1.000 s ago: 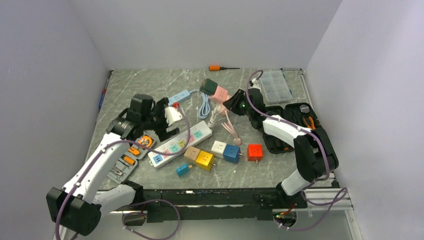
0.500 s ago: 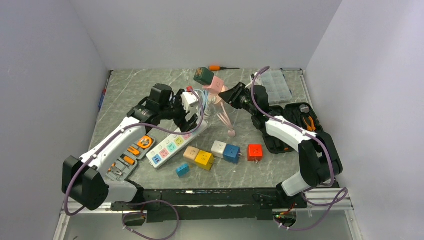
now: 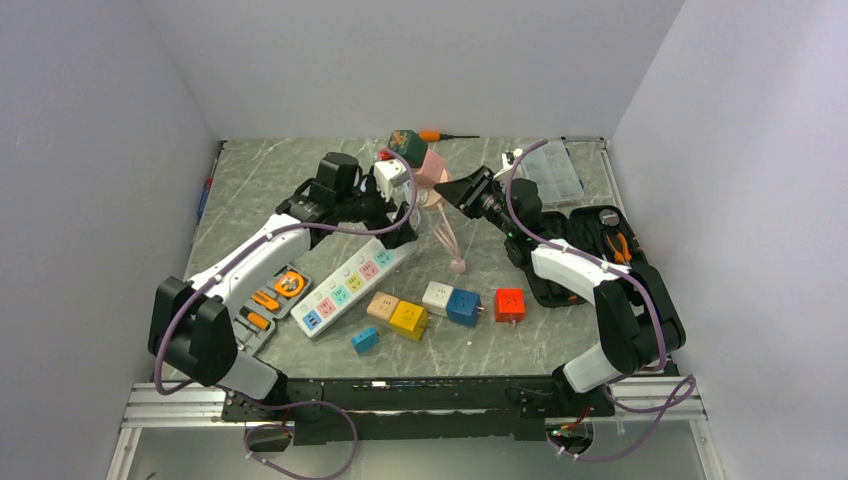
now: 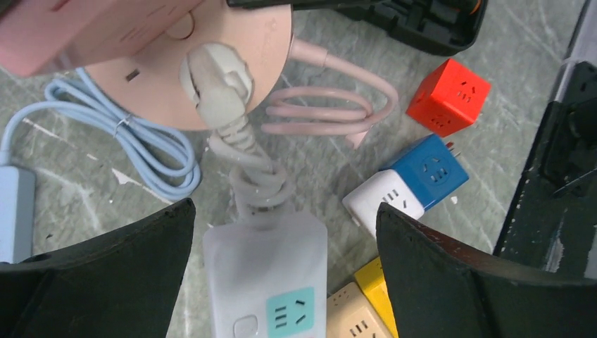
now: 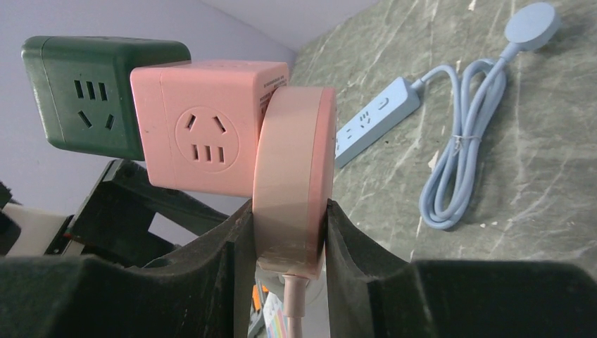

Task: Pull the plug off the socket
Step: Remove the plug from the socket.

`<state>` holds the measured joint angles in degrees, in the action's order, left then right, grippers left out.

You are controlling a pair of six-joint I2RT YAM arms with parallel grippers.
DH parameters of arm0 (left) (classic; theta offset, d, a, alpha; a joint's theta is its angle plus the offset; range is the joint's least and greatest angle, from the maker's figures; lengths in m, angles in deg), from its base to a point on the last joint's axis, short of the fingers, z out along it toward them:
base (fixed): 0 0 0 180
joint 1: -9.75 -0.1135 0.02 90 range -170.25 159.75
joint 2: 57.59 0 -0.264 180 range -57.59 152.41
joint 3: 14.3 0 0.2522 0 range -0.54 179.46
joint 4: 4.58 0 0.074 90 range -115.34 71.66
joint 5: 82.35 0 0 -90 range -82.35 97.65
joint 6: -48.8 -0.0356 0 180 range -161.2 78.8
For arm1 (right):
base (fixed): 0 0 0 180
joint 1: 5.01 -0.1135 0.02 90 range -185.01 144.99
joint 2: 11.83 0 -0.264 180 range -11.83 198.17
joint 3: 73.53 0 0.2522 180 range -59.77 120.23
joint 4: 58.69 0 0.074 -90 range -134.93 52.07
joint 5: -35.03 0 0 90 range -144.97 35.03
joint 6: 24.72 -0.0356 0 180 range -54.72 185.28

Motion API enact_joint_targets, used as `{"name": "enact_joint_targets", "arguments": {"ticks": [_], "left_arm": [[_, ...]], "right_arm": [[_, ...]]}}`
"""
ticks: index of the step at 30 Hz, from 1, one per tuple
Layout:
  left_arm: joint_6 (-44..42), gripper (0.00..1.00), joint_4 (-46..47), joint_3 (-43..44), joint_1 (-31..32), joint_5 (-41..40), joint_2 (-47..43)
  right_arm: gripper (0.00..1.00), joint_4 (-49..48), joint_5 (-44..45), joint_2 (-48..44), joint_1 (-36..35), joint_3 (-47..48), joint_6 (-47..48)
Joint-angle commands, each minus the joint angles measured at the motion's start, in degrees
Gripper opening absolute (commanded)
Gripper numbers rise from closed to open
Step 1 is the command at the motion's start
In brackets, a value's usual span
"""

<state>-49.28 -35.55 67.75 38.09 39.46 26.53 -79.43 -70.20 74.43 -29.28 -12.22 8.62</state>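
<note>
The long white power strip (image 3: 350, 285) with pastel outlets lies on the table; its end also shows in the left wrist view (image 4: 264, 282). Its coiled white cord rises to a white plug (image 4: 215, 77) seated in a round pink socket (image 5: 292, 183). My right gripper (image 5: 288, 232) is shut on that pink socket and holds it in the air (image 3: 455, 190). A pink cube (image 5: 204, 127) and a dark green cube (image 5: 98, 91) are stuck on it. My left gripper (image 4: 281, 239) is open, above the strip's cord end, just below the plug (image 3: 398, 218), touching nothing.
Loose cube adapters lie in front: beige (image 3: 383, 306), yellow (image 3: 408, 320), white (image 3: 437, 297), blue (image 3: 463, 306), red (image 3: 509, 304). A light-blue strip (image 5: 376, 120) with its cord lies behind. A black tool case (image 3: 590, 250) is right, a grey tool tray (image 3: 260, 310) left.
My right gripper has lifted the pink socket with its cubes off the table. My left arm has swung back and to the right, towards the raised socket and plug.
</note>
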Motion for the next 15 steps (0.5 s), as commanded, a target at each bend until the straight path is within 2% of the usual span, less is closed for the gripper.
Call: {"name": "enact_joint_targets", "arguments": {"ticks": [1, 7, 15], "left_arm": [[3.12, 0.99, 2.56, 3.51, 0.21, 4.53, 1.6], [4.09, 0.99, 3.23, 4.45, 0.22, 3.21, 3.49], [3.67, 0.69, 2.26, 7.29, -0.21, -0.62, 4.66]], "right_arm": [[0.0, -18.69, -3.59, -2.34, 0.18, 1.62, -5.32], [0.0, -21.02, -3.75, -2.59, -0.57, 1.38, -6.91], [0.0, -20.16, -3.55, -2.5, -2.16, 0.96, -5.32]]}}
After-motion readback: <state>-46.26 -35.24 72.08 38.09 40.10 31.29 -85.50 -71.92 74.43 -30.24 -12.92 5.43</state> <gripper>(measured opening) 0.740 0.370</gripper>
